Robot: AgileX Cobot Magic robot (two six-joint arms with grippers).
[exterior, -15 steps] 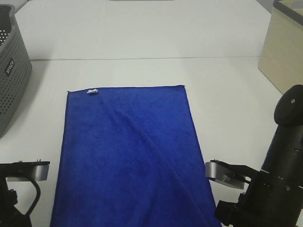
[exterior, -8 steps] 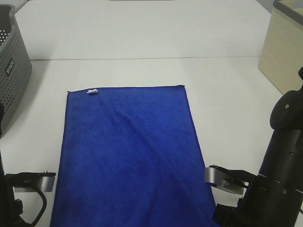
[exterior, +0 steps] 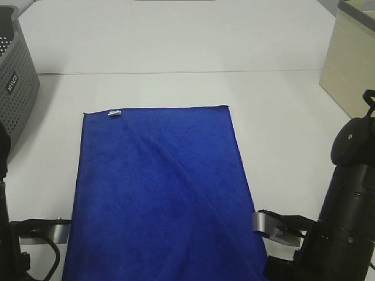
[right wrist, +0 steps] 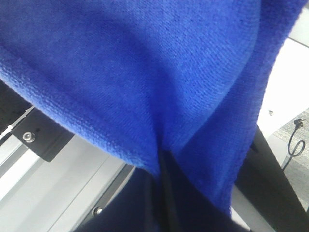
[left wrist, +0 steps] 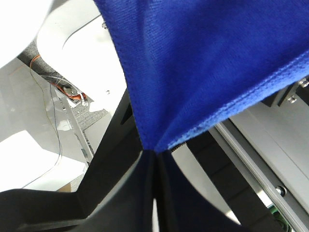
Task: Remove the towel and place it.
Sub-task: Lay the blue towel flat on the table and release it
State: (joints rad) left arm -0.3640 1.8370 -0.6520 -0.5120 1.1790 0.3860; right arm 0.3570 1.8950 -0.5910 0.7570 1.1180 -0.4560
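The royal-blue towel [exterior: 158, 187] lies flat on the white table [exterior: 281, 117], with its small white tag [exterior: 114, 113] at the far left corner. Its near edge runs out of the exterior high view. In the left wrist view my left gripper [left wrist: 154, 153] is shut on a near corner of the towel [left wrist: 203, 63], which fans out from the pinch. My right gripper [right wrist: 161, 159] is shut on the other near corner of the towel [right wrist: 135, 72]. My left arm [exterior: 12, 246] and right arm [exterior: 345, 205] flank the towel's near end; the fingers themselves are hidden in the exterior high view.
A grey perforated basket [exterior: 14, 82] stands at the far left. A beige box [exterior: 351, 64] stands at the far right. Metal frame rails [left wrist: 260, 159] show beyond the table's near edge in the wrist views.
Both arms have drawn back toward the near edge of the table, with the grippers still shut on the towel's corners. The towel's far edge has not shifted.
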